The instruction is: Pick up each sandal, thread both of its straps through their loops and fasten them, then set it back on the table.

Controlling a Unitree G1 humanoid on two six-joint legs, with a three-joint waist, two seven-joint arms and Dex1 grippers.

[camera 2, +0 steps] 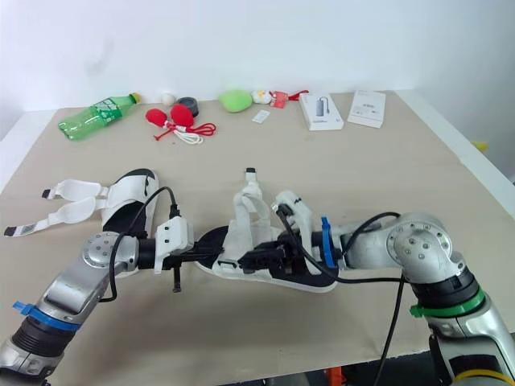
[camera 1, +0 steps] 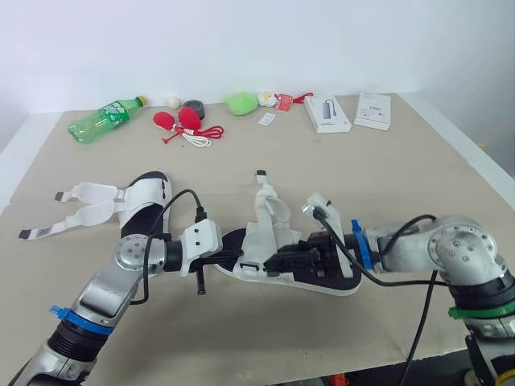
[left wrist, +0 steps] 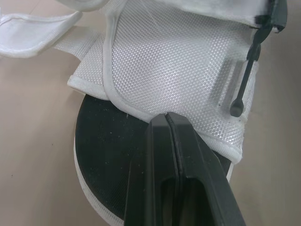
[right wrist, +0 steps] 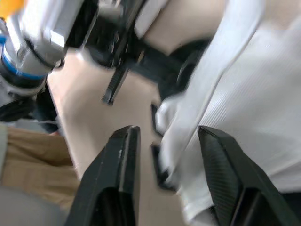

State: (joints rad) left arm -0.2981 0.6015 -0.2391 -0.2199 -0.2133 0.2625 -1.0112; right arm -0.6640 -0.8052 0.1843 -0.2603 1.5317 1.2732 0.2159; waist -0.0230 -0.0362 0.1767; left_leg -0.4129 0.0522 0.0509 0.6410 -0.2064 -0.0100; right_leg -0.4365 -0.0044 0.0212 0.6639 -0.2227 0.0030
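Left sandal (camera 1: pixel 143 203) lies near the table's (camera 1: pixel 362 185) left edge, straps splayed loose; left gripper (left wrist: pixel 167 117) is pressed closed at the mesh flap's (left wrist: pixel 178 61) hem, any pinch unclear; middle sandal (camera 1: pixel 269 229) sits near the front edge, its black sole partly hidden; right gripper (right wrist: pixel 168 132) is part open, white strap (right wrist: pixel 244 70) between its fingers.

L gripper (camera 1: pixel 232 257), R gripper (camera 1: pixel 280 262) at centre sandal (camera 1: pixel 272 219); 2nd sandal (camera 1: pixel 146 207) leftward, straps (camera 1: pixel 87 195) undone.

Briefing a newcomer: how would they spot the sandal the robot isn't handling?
On the tan table, look at its left side. That sandal lies alone, white straps splayed leftward; the other sandal lies where the left gripper and right gripper meet.
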